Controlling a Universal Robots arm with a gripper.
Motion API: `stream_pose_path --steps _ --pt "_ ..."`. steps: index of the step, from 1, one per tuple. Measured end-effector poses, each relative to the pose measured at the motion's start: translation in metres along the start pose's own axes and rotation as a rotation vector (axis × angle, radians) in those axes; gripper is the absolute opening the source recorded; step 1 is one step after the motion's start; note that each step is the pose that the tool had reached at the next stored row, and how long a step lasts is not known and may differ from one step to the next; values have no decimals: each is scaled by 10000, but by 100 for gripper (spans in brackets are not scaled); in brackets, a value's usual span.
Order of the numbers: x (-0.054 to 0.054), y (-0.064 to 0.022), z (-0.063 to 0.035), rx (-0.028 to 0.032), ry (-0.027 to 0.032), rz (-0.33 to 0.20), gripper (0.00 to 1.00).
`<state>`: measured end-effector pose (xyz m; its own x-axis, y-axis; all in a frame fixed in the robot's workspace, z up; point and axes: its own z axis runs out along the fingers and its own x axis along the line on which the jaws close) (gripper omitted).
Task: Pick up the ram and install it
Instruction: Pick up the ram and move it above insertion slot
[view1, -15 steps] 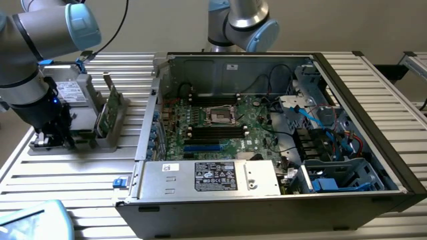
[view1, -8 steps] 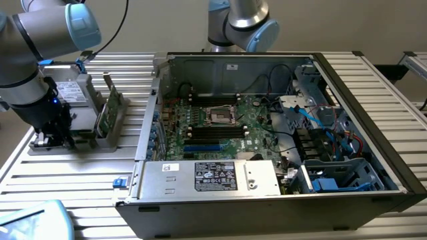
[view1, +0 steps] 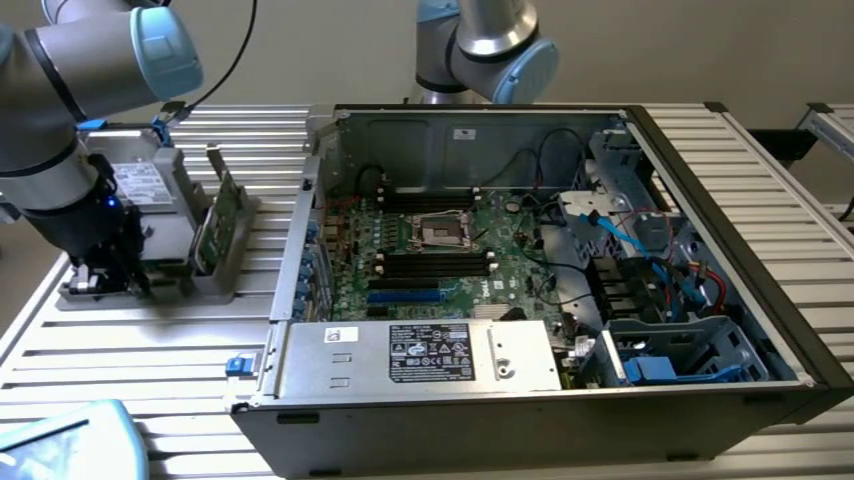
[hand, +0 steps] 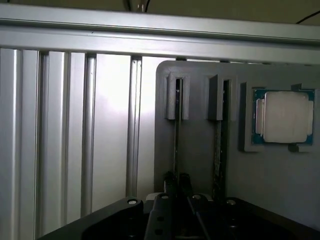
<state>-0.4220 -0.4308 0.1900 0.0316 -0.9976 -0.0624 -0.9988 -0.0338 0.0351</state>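
Note:
The ram (hand: 176, 140) is a thin dark stick seen edge-on, standing upright in a slot of the grey holder (hand: 290, 190). My gripper (hand: 176, 181) straddles its near end, and its dark fingers (hand: 184, 181) press against both sides of the stick. In the exterior view my gripper (view1: 104, 275) is down at the near left end of the holder (view1: 174, 285), on the slatted table left of the open computer case. The motherboard's black memory slots (view1: 430, 266) lie inside the case.
A second thin stick (hand: 218, 150) stands in the neighbouring slot, and a square silver processor (hand: 282, 117) lies in a recess. A taller green card with a bracket (view1: 222, 222) stands in the holder. The case wall (view1: 721, 140), power supply (view1: 427, 352) and another arm (view1: 487, 45) are nearby.

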Motion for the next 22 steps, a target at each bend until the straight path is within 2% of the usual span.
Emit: stream_pose_path --steps 4,6,17,22 --pt "0 -7 0 -1 -107 8 15" --pt "0 -8 -1 -8 -132 14 15" --pt "-4 -6 -71 -36 -137 20 15" --pt "-7 -4 -118 -77 -139 23 15"
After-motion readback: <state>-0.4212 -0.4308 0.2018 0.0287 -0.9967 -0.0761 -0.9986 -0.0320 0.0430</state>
